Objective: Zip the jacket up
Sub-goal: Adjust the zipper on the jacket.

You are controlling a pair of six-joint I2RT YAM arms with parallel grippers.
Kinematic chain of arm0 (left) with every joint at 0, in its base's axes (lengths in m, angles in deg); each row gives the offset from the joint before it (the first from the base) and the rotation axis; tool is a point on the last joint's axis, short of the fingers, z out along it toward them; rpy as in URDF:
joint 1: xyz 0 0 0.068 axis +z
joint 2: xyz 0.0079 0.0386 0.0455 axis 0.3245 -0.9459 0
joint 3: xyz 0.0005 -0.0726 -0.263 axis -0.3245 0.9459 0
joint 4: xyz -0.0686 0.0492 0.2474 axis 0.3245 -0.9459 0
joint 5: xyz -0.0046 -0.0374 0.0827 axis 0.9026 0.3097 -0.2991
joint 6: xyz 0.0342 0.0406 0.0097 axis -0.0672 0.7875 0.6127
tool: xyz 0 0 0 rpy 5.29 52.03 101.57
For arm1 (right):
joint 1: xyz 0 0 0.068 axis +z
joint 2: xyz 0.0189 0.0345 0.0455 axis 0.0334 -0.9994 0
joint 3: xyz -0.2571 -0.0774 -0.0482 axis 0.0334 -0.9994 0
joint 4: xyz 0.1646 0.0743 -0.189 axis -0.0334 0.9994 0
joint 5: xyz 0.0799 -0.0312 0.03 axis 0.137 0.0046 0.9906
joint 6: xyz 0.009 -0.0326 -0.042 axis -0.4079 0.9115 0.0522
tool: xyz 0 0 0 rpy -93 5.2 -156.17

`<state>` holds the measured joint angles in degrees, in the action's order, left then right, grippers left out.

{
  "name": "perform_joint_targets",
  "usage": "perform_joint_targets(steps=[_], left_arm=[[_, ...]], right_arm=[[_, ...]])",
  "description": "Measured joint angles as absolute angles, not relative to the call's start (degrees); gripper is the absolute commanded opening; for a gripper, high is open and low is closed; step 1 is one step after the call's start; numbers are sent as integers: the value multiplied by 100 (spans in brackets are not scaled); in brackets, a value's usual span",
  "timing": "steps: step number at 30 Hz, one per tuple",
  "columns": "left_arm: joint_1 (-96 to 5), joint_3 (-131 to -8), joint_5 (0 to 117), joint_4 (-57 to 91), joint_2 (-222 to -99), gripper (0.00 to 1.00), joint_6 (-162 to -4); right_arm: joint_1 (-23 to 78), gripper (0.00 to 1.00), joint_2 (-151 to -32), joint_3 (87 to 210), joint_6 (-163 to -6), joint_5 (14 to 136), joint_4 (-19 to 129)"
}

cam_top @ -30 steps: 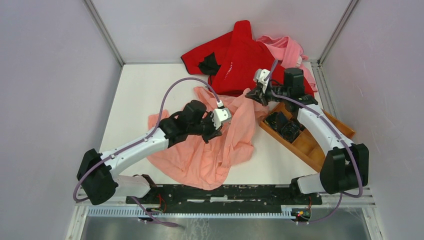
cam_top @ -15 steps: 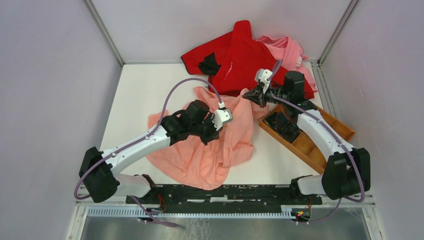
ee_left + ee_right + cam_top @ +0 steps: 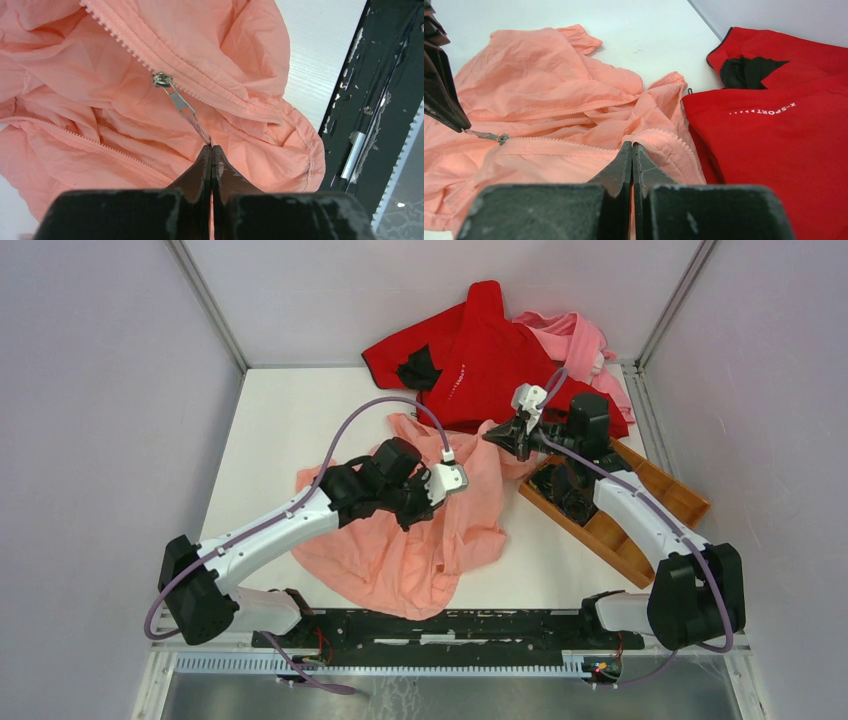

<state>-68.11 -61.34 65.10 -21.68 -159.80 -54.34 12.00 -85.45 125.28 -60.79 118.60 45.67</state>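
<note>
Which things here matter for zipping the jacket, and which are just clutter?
Job: jacket, zipper pull, left gripper shut on the pull, right gripper pinching the jacket edge.
Lying about: red garment, pink garment, wooden tray.

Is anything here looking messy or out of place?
The jacket lies crumpled, its zipper largely undone. Behind it, a red garment and a pink garment are heaped against the back wall. The wooden tray sits askew to the edge of the table. Nothing looks torn or spilled.
</note>
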Motion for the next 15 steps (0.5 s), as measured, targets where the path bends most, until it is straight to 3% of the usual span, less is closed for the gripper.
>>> perform_joint_targets(steps=[7, 15], left_arm=[[-7077, -6034, 6364, -2365, -15983, 2, -4809], [-7307, -5712, 5863, -2431, -15941, 2, -4216]], right_arm=[[1196, 0, -8540, 11774, -7310, 12356, 3148], [1198, 0, -8536, 11649, -7487, 12518, 3050]])
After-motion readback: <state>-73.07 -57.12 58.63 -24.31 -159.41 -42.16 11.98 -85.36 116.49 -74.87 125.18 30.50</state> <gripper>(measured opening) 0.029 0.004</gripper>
